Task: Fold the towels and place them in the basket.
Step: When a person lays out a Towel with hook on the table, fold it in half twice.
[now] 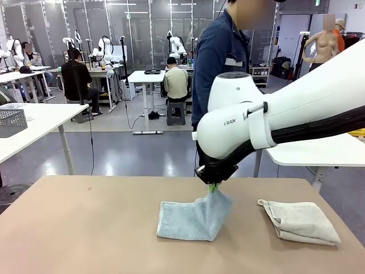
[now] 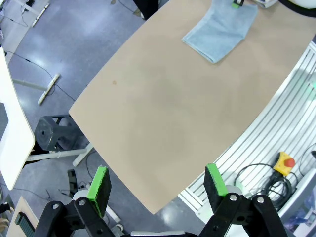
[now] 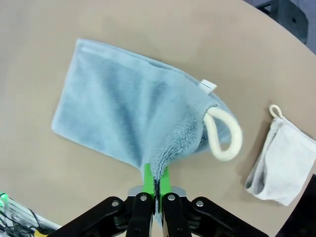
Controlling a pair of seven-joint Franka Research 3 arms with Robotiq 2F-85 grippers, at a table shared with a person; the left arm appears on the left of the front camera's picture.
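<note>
The blue towel [image 1: 194,217] has one corner lifted off the surface [image 1: 85,228], pinched in the right gripper [image 1: 213,186]; the left gripper [image 2: 157,185] hovers with jaws spread, holding nothing.

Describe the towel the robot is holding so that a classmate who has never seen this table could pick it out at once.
Start at the brown table in front of the standing person. Near its middle lies the pale blue towel, one corner pinched and lifted by the right gripper. Its neighbour, the beige towel, lies folded and untouched to the right; the blue one alone has a raised corner.
</note>
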